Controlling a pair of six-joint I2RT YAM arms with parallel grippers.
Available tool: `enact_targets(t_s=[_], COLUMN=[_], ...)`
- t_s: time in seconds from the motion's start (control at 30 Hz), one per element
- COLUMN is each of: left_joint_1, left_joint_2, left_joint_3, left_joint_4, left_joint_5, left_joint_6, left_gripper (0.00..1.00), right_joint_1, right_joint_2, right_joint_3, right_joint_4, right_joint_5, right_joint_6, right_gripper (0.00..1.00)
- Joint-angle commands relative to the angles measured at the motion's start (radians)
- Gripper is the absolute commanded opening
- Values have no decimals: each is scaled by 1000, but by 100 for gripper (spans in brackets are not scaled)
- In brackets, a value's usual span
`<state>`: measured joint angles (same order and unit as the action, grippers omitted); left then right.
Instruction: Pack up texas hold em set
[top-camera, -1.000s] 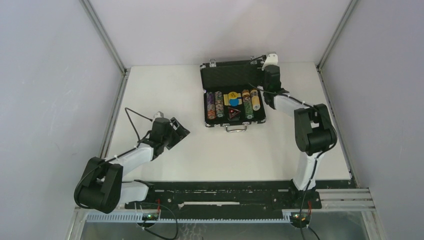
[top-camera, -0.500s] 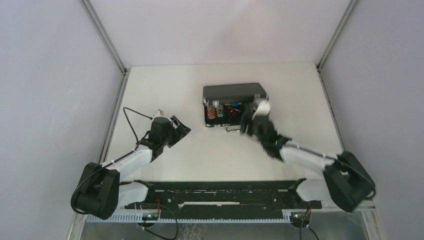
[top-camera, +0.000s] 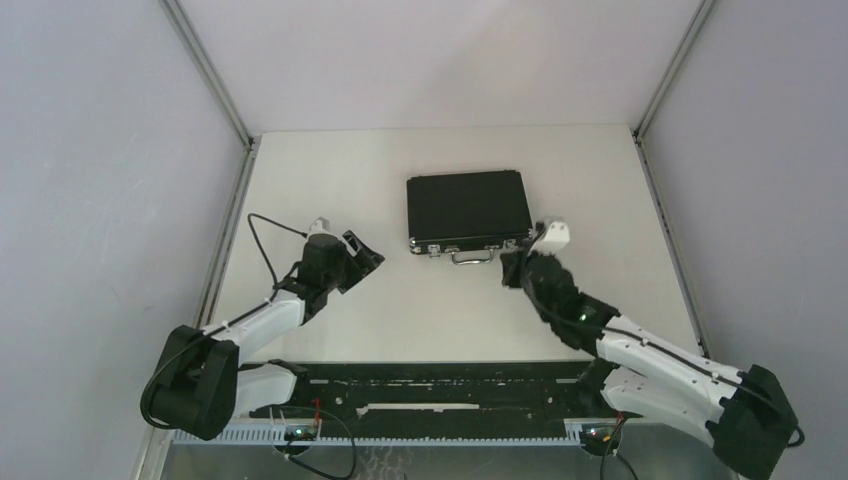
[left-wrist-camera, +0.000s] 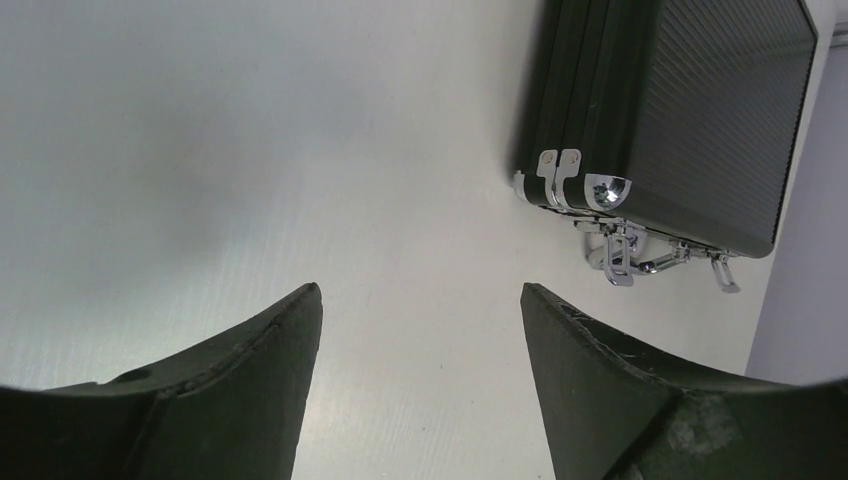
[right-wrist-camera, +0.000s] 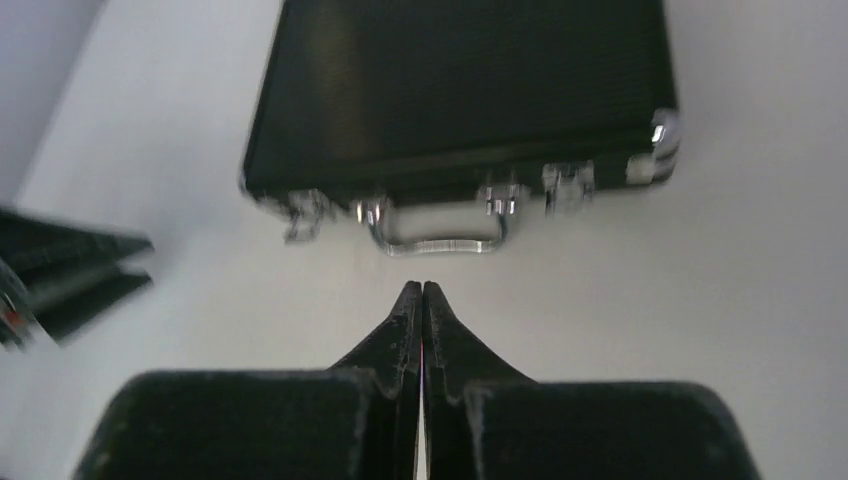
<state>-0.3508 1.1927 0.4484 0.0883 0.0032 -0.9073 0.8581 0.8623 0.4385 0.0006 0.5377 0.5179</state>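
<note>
The black briefcase (top-camera: 468, 209) lies shut on the table, its silver handle (top-camera: 472, 256) facing the arms. It also shows in the left wrist view (left-wrist-camera: 690, 110) and the right wrist view (right-wrist-camera: 455, 90). Chips, cards and tokens are hidden inside. My right gripper (top-camera: 512, 268) is shut and empty, just in front of the case's right front corner; in its own view (right-wrist-camera: 421, 288) the tips point at the handle (right-wrist-camera: 437, 232) without touching. My left gripper (top-camera: 368, 258) is open and empty, left of the case; its own view shows it (left-wrist-camera: 420, 290) over bare table.
The white table (top-camera: 330, 180) is walled by grey panels on the left, right and back. A black rail (top-camera: 440, 385) with the arm bases runs along the near edge.
The case lid came down from open to fully shut. My right arm swung from behind the case round to its front right and drew back. The left arm barely moved.
</note>
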Motion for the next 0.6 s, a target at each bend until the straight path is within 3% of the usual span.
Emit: enact_targets(t_s=[0.0,0.07,0.2,0.3,0.43,0.57], left_joint_1=[-9,-11,-37,-57,-89,-127], left_joint_2=[-40,-44,-64,-104,-158,-174], left_joint_3=[2,3,13,18,8,33], left_joint_4=[32,38,50,76,136,209], left_joint_5=[-19,-27,-38,-40,-11,38], left_joint_6=[24,28,71,90,107,178], left_gripper=[77,77,80,81,80,69], right_joint_1=[-250,-323,-456,-467,-481,-507], right_joint_2=[66,203,519,703,829,877], right_joint_3=[154,191,251,262,203,160], right_joint_4=[212,297,448,483,554,601], right_joint_5=[-304,-343,-576,-584,-594,-640], right_joint_6=[-66,-32,102,147,206,237], right_gripper=[0,0,0,0,0,0])
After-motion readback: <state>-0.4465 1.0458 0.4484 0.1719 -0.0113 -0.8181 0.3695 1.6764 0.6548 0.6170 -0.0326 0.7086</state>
